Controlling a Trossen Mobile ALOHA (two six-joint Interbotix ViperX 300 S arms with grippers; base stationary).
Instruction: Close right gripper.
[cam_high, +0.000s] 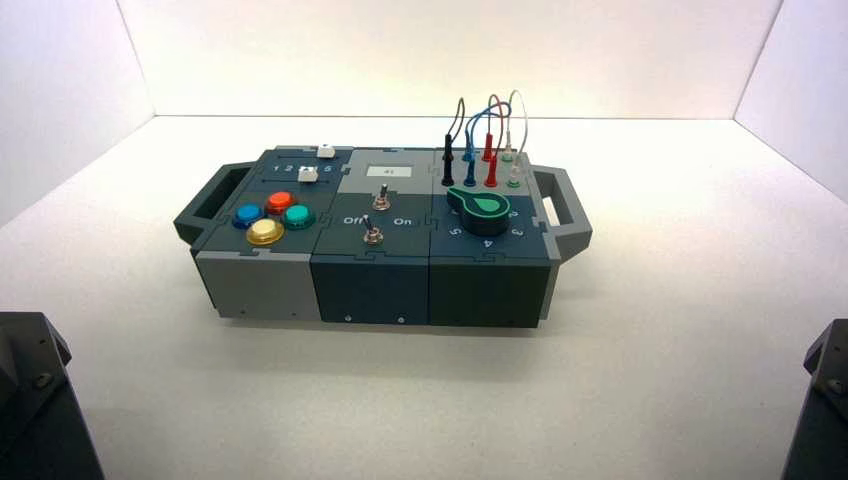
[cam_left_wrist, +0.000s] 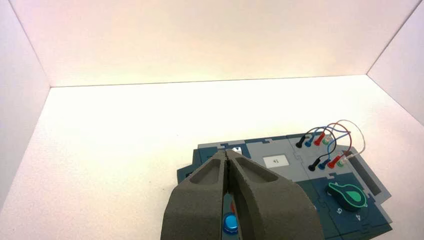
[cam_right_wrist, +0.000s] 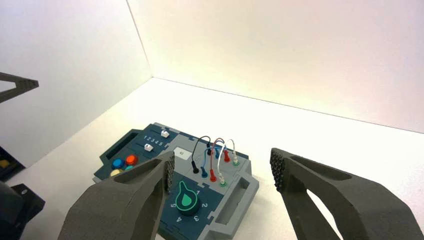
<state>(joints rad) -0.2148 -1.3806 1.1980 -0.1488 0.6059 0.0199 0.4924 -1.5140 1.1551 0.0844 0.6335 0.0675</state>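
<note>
My right gripper (cam_right_wrist: 222, 165) is open wide, its two grey fingers (cam_right_wrist: 135, 200) far apart, held above and in front of the box (cam_high: 380, 280) with nothing between them. Between the fingers I see the green knob (cam_right_wrist: 187, 199) and the coloured wires (cam_right_wrist: 215, 155). In the high view the right arm's base (cam_high: 820, 400) shows at the lower right. My left gripper (cam_left_wrist: 227, 156) is shut and empty, held above the box's button end, with the blue button (cam_left_wrist: 230, 222) showing below its fingers. The left arm's base (cam_high: 35, 400) shows at the lower left.
The box has four round buttons (cam_high: 272, 215) and two white sliders (cam_high: 315, 163) on its left part, two toggle switches (cam_high: 375, 215) in the middle, and a green knob (cam_high: 482, 208) and plugged wires (cam_high: 485, 145) on the right. White walls enclose the table.
</note>
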